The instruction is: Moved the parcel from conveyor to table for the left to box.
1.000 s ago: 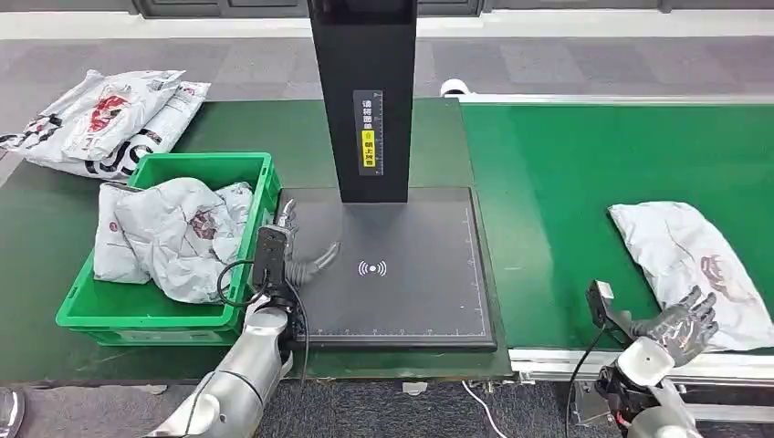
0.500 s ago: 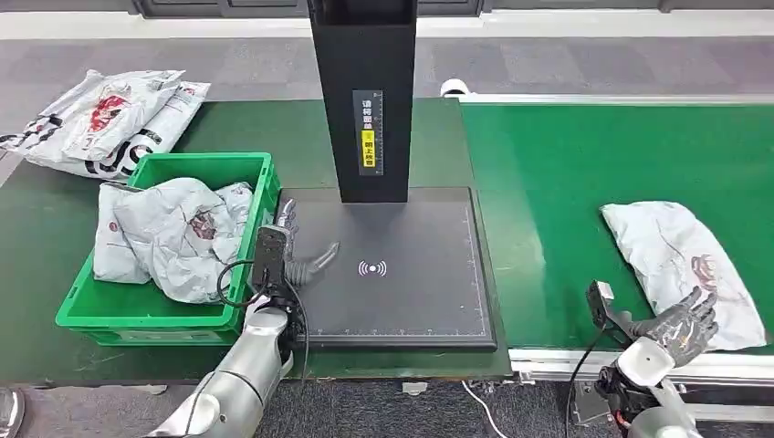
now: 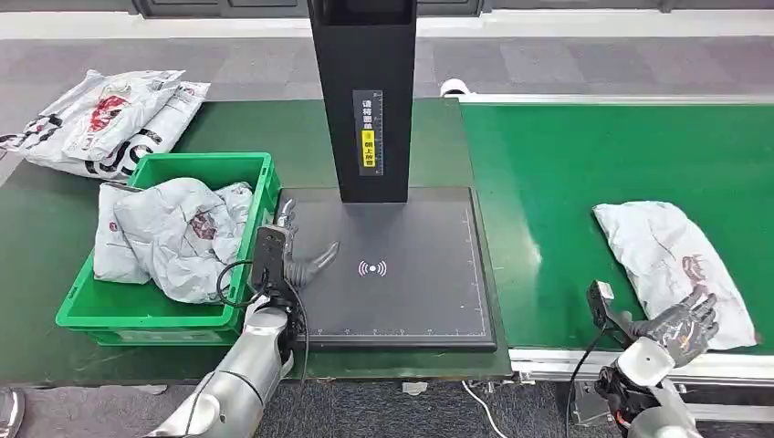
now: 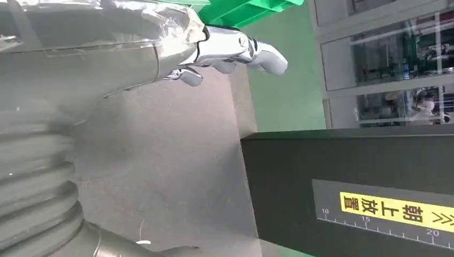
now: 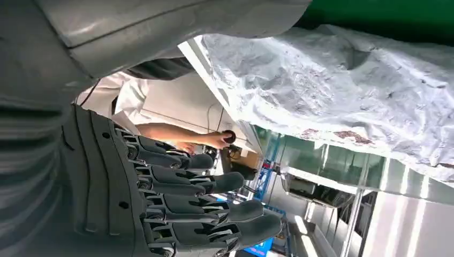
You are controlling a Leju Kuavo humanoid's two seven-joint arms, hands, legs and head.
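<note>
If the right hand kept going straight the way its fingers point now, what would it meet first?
Most likely the grey parcel on the green conveyor. The right hand, fingers spread, already overlaps the parcel's near edge in the head view; whether it touches yet is unclear, since depth is hard to judge.

We see a crinkled, glossy plastic parcel [image 3: 674, 267] on the matt green conveyor [image 3: 566, 182]; the crate [image 3: 164, 321] looks smooth plastic.

Grey carpet floor [image 3: 566, 64] (banded) beyond the green tabletop [image 3: 36, 228].
</note>
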